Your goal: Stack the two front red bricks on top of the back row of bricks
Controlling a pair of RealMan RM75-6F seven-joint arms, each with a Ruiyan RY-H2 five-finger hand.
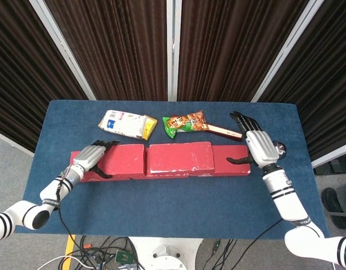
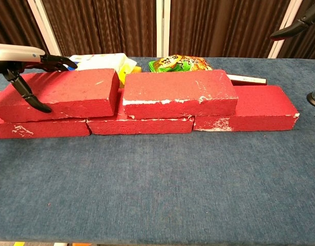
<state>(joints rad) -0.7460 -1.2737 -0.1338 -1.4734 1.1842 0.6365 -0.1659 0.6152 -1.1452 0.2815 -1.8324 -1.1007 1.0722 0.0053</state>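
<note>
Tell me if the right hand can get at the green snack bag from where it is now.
Probably yes. The right hand is open and holds nothing, hovering by the right end of the brick row. The green snack bag lies behind the bricks; only the flat red box lies between them.

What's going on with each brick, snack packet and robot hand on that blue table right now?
Left top brick: stacked, gripped by the left hand.
Middle top brick: stacked, untouched.
Bottom row: flat on table.
Right hand: open, holding nothing.
White packet, green packet: lying behind the bricks.

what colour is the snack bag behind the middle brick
Green and orange snack bag, clearest in the head view.
</note>
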